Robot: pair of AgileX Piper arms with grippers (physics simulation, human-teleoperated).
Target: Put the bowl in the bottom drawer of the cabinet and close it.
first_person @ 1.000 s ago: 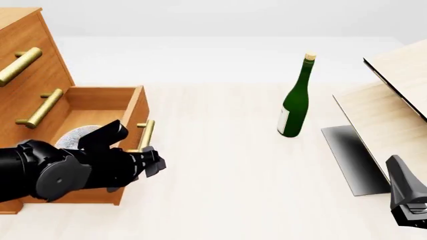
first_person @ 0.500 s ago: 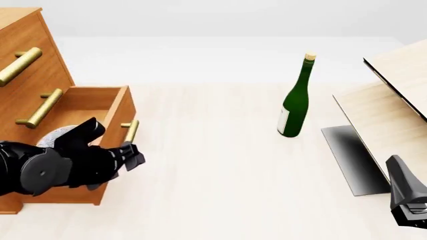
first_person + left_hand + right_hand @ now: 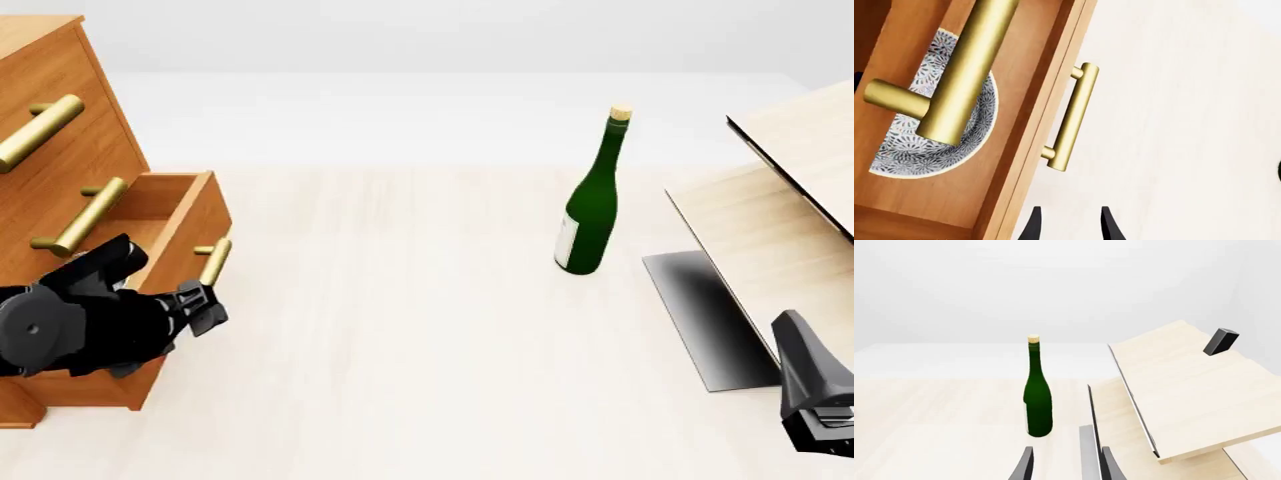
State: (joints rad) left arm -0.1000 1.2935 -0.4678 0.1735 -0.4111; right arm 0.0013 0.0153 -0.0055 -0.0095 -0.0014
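The cabinet [image 3: 54, 70] stands at the table's left edge. Its bottom drawer [image 3: 184, 215] is pulled out a short way. In the left wrist view the speckled bowl [image 3: 904, 150] lies inside the drawer [image 3: 1024, 130], partly under the brass handle of the drawer above. The front view shows only a sliver of the bowl; the left arm covers the rest. My left gripper [image 3: 200, 305] is open, close in front of the drawer's front panel just below its brass handle [image 3: 1071, 117]; contact cannot be told. The open right gripper [image 3: 1066, 465] rests at the front right [image 3: 814, 410].
A tall green bottle [image 3: 591, 200] stands mid-table, also seen ahead of the right gripper [image 3: 1038, 400]. Pale wooden boards [image 3: 787, 220] lean on a dark grey base [image 3: 707, 310] at the right. A small black block [image 3: 1221, 341] sits on the upper board.
The bottom drawer has slid leftward into the cabinet, and my left gripper moved left with its front panel. The bowl is now mostly hidden in the front view. The right arm stayed still.
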